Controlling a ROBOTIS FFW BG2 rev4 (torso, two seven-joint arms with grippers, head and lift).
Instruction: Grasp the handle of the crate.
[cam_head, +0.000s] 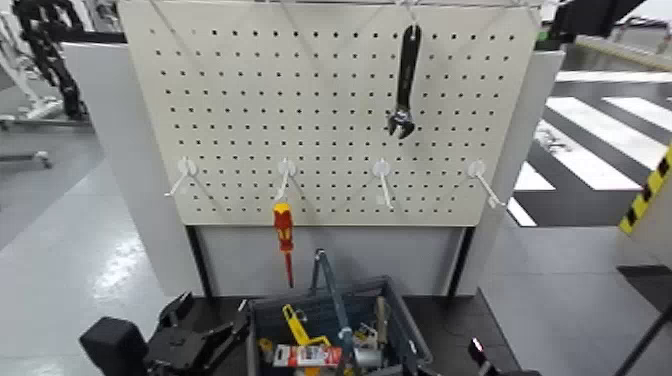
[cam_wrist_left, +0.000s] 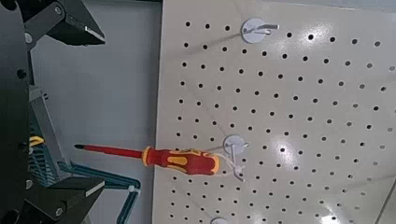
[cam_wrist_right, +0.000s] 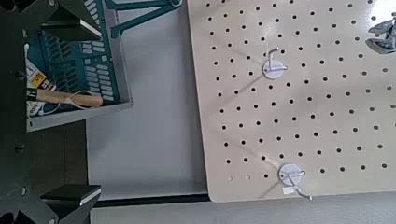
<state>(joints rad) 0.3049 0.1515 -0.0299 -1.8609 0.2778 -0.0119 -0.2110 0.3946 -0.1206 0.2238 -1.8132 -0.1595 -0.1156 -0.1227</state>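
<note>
The dark blue-grey crate (cam_head: 400, 325) sits on the floor below the pegboard, with tools inside. Its slim handle (cam_head: 327, 283) stands upright over the middle. My left gripper (cam_head: 205, 338) is low beside the crate's left side, apart from it. In the left wrist view this gripper (cam_wrist_left: 89, 112) is open, its fingers (cam_wrist_left: 73, 26) spread wide, with the handle (cam_wrist_left: 105, 177) and a crate corner (cam_wrist_left: 39, 140) near it. My right gripper (cam_head: 478, 352) waits low to the crate's right. It is open (cam_wrist_right: 79, 103), looking at the crate (cam_wrist_right: 75, 58) and handle (cam_wrist_right: 140, 7).
A cream pegboard (cam_head: 250, 110) stands behind the crate. A red-and-yellow screwdriver (cam_head: 285, 235) hangs from one of its hooks and a black wrench (cam_head: 404, 85) hangs higher up. Grey panels flank the board. Yellow-black hazard tape (cam_head: 645, 195) marks the far right.
</note>
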